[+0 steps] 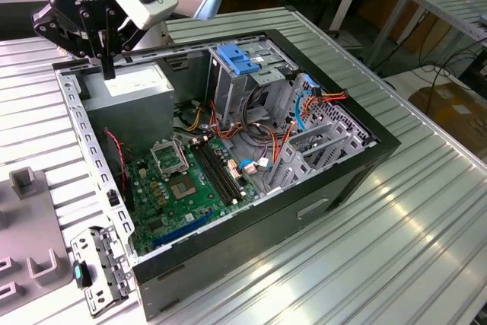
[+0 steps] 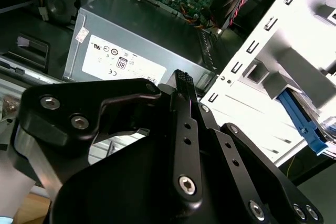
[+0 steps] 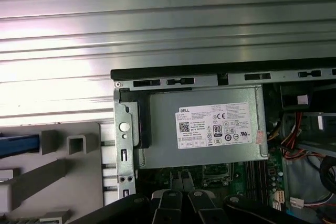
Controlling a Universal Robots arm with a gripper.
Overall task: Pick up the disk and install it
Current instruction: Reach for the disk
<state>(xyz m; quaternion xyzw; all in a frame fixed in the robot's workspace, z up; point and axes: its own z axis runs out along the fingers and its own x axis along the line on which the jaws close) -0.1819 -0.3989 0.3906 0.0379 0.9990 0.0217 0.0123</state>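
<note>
Exterior view shows the end effector (image 1: 109, 74) closed and empty, hovering over the power supply (image 1: 133, 85). The disk (image 3: 18, 145), a blue edge, rests on the grey fixture (image 3: 79, 192) beside the case (image 1: 319, 195). Descending here would likely strike the supply.

Illumination is bright and comes from overhead. Glare washes out the ribbed metal table (image 3: 157, 40) in the first wrist view and the chassis frame (image 2: 262, 77) in the second wrist view. The motherboard (image 1: 190, 180) lies in soft shadow in the exterior view.
</note>
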